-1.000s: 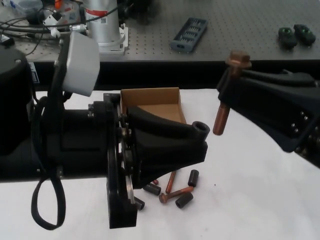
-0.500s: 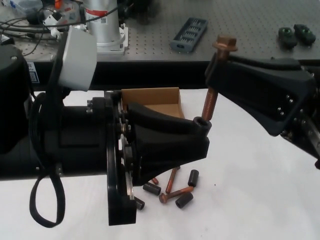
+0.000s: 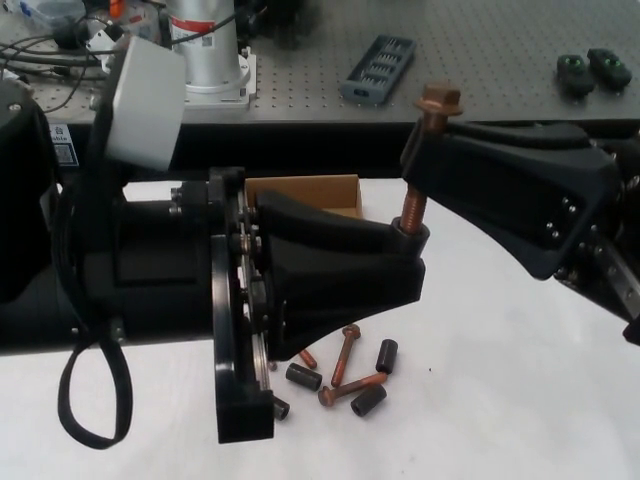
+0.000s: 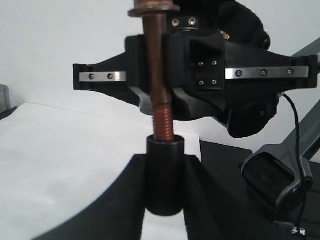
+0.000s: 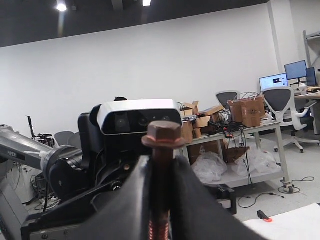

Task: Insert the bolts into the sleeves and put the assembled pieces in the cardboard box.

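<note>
My left gripper (image 3: 405,250) is shut on a black sleeve (image 4: 165,172), held upright above the white mat. My right gripper (image 3: 420,160) is shut on a copper bolt (image 3: 427,150) that hangs head-up, its threaded tip (image 4: 162,129) entering the sleeve's top opening. The bolt's hex head (image 5: 163,135) stands just above the right fingers. The cardboard box (image 3: 303,192) sits behind the left gripper, partly hidden by it. Loose copper bolts (image 3: 345,357) and black sleeves (image 3: 368,400) lie on the mat below.
The white mat (image 3: 520,380) has free room at the right. Behind it runs a perforated bench with a blue rack (image 3: 378,66), two dark green parts (image 3: 592,70) and a metal post (image 3: 205,45).
The right gripper has carried the bolt leftward, from beside the sleeve to directly over it, so that the tip now enters the sleeve. The left gripper rose slightly.
</note>
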Controlling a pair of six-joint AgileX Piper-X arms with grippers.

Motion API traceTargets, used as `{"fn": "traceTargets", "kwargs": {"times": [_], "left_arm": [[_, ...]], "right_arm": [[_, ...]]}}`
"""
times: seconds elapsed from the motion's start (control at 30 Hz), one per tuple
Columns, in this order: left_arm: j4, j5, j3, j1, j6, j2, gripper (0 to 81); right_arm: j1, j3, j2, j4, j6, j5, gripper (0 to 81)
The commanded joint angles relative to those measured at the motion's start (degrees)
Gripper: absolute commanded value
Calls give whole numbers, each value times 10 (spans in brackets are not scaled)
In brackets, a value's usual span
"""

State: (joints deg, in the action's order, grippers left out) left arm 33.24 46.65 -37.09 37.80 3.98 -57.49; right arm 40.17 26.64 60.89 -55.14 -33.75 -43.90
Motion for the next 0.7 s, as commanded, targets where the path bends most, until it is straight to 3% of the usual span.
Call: {"fn": "traceTargets", "kwargs": {"times": [0.0,0.4,0.5,0.6,0.67], "left_arm": [[48,12,-4,1,3,4,6],[86,-14,-4,1,20,4,6],[87,-14,-4,1,20,4,6],[87,-14,-4,1,20,4,6],[88,-14,-4,1,20,4,6]], "right_arm": [[0,5,1,0,2,-13,38],[0,5,1,2,3,-28,7],[0,5,1,4,4,-34,111],[0,5,1,8,4,-31,283],[0,5,1,13,4,-32,319]]}}
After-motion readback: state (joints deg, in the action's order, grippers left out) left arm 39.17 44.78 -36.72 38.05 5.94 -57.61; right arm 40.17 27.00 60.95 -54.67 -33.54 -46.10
